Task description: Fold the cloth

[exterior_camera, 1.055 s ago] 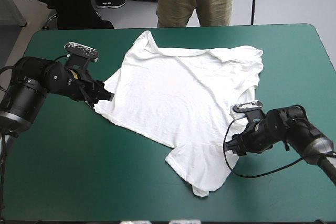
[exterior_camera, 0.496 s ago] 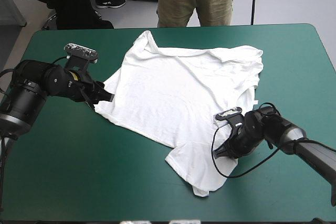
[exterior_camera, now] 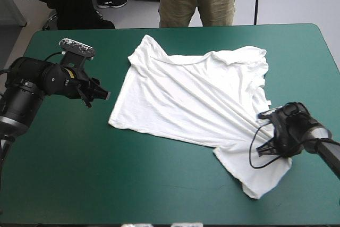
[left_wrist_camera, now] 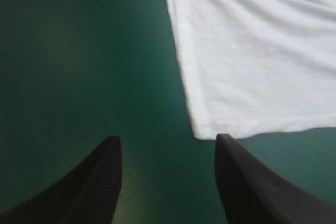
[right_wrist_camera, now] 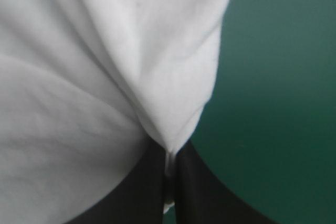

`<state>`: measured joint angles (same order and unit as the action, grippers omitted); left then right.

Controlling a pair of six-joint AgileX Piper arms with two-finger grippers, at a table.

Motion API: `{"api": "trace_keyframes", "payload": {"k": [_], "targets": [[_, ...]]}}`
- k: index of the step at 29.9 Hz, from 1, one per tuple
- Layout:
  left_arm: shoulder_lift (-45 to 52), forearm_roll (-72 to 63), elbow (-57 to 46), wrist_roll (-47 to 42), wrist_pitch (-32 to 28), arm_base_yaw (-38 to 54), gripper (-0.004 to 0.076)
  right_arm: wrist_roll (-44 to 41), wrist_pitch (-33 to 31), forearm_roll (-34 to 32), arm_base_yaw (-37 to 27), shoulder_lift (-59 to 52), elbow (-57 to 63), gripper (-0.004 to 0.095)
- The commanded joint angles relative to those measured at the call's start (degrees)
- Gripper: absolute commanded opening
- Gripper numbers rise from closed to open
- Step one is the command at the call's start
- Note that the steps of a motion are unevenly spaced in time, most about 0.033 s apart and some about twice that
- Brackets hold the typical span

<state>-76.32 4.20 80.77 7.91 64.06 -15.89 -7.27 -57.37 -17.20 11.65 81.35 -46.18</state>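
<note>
Your right claw [exterior_camera: 264, 149] is closed on the T-shirt [exterior_camera: 194, 97]. In the right wrist view its two black fingers [right_wrist_camera: 149, 182] meet with a thin fold of white cloth pinched between them, and the rest of the T-shirt spreads ahead of this claw. In the high view the creases fan away from that pinch, so I judge the cloth is under some pull there.

Your left claw [exterior_camera: 104, 95] is open and holds nothing.

The T-shirt lies flat on the teal-green cover [exterior_camera: 79, 174], and its long side goes across the table from one claw toward the other.

For the left claw, the important relation is this: a corner [left_wrist_camera: 202, 129] of the T-shirt is just ahead of one fingertip, not between the fingers, and its edge runs straight away from the claw. The left arm is the nearer one to this corner. To take it, you would probably need to shift the claw sideways until the corner stands between the fingers.
</note>
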Motion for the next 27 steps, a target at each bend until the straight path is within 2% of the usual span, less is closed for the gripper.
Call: {"api": "trace_keyframes", "payload": {"k": [1, 4, 7, 11, 17, 22, 25, 27], "targets": [[2.0, -0.4, 2.7, -0.5, -1.5, -0.1, 0.0387, 0.2, -2.1, -8.2, -9.4, -1.6, -1.5, -0.0018], [2.0, -0.2, 3.1, -0.3, -0.9, -0.1, 0.0387, 0.2, -1.1, -9.8, -17.7, -1.1, -4.1, -0.0018], [2.0, -0.6, 3.2, -0.3, -0.4, -0.1, 0.0387, 0.3, 4.0, -10.4, -27.2, -0.5, -8.0, -0.0018], [2.0, -0.8, 3.2, -0.3, 0.8, -0.1, 0.0387, 1.0, 8.2, -13.1, -35.0, 1.9, -14.3, -0.0018], [2.0, -1.0, 3.2, -0.1, 2.0, -0.1, 0.0387, -1.3, 11.2, -15.9, -39.1, 11.9, -23.4, -0.0018], [2.0, -0.7, 3.2, -0.1, 1.6, -0.1, 0.0387, -1.5, 9.6, -16.5, -38.9, 20.0, -29.6, -0.0006], [2.0, 0.3, 3.2, -0.1, 1.4, -0.1, 0.0387, -1.5, 9.5, -17.5, -38.9, 21.0, -31.0, 0.0103], [2.0, 0.3, 3.2, -0.1, 0.8, -0.1, 0.0388, -1.5, 9.8, -17.5, -38.9, 21.0, -31.1, 0.026]]}}
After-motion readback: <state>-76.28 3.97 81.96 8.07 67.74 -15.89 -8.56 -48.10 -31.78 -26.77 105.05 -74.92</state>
